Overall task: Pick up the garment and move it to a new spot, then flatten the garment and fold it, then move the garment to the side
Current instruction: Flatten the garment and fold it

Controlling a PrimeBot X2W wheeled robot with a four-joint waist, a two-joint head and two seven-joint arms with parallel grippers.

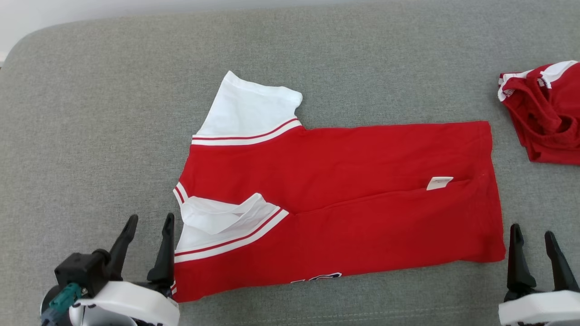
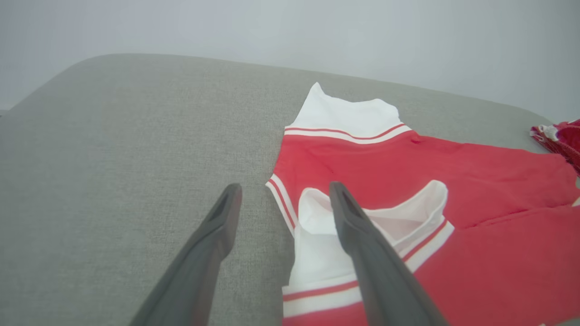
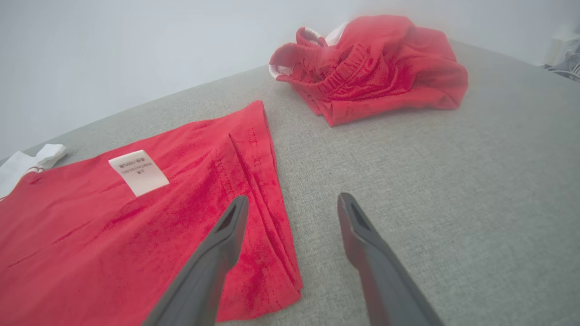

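Lying flat on the grey cushion [image 1: 90, 113]: one red garment [image 1: 335, 199], white sleeves, near long edge folded over the middle. Left gripper [image 1: 151, 217]: fingers spread apart, empty, tips just beside the collar end, the tucked-in near sleeve [image 1: 226, 222] just ahead of its inner finger. Right gripper [image 1: 531, 230]: fingers likewise spread, empty, tips just beside the hem corner. Handling, as judged: light, limp knit, likely to sag and unfold if lifted by one point; pinch through all layers at the two near corners, one by each gripper. Second red garment [image 1: 548, 117], bunched, well beyond the right fingers.
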